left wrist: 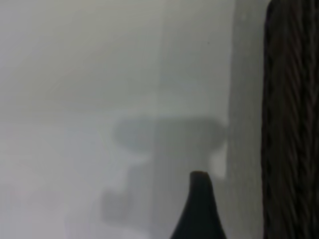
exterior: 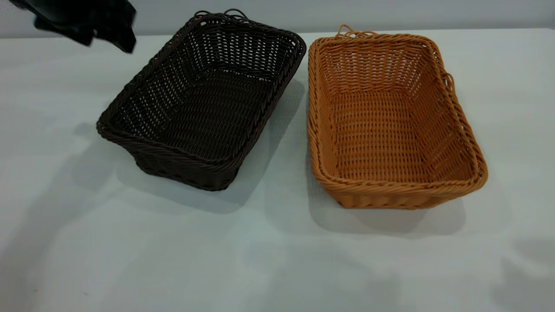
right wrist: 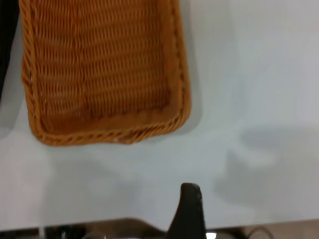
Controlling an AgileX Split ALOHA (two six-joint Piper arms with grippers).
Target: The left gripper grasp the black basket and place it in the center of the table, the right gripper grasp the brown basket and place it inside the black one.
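Exterior view: the black basket [exterior: 201, 102] sits at centre left of the frame, turned at an angle, and the brown basket [exterior: 390, 119] sits at centre right, squarer to the camera. Their rims come just beside each other near the top of the frame and spread apart lower down. Both are empty. The left claw [exterior: 86, 19] shows as a dark blur in the upper left corner, above the desk [exterior: 277, 260] and apart from the black basket; whether it is wide or narrow cannot be told. Bare desk fills the lower part of the frame and both sides.

Left wrist view: only here the black basket's outer wall [left wrist: 291, 119] shows close up, beside one dark fingertip [left wrist: 199, 209] over bare desk.

Right wrist view: only here the right claw appears, as one fingertip [right wrist: 189, 209] apart from the brown basket's [right wrist: 104, 69] short end; its spread cannot be told. The desk edge lies near that fingertip.
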